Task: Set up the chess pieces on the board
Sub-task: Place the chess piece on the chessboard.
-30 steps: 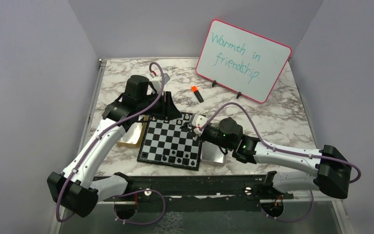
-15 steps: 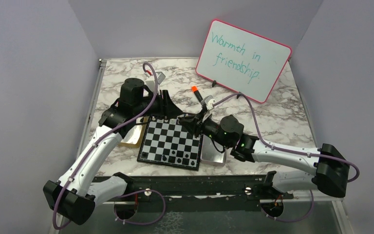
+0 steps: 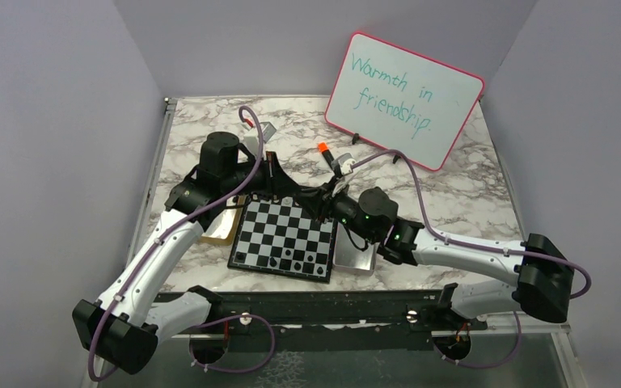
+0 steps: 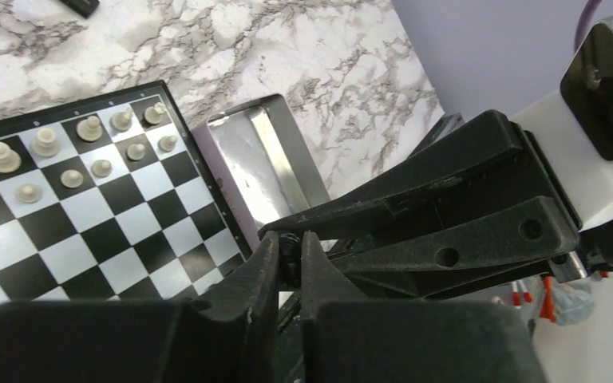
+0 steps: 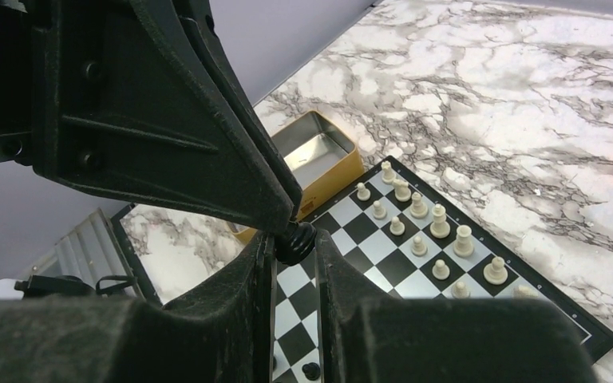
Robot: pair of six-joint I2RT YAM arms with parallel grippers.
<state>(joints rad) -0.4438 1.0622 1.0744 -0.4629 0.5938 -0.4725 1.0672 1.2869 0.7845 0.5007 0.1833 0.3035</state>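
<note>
Reading "Warmth in friendship", a whiteboard (image 3: 404,101) stands behind the board (image 3: 279,236).

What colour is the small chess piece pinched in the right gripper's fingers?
Black. The small rounded chess piece shows best in the right wrist view.

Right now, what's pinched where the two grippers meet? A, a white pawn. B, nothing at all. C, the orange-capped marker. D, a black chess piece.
D: the right wrist view shows a small black chess piece between the fingers of the right gripper, with the tips of the left gripper at its top.
</note>
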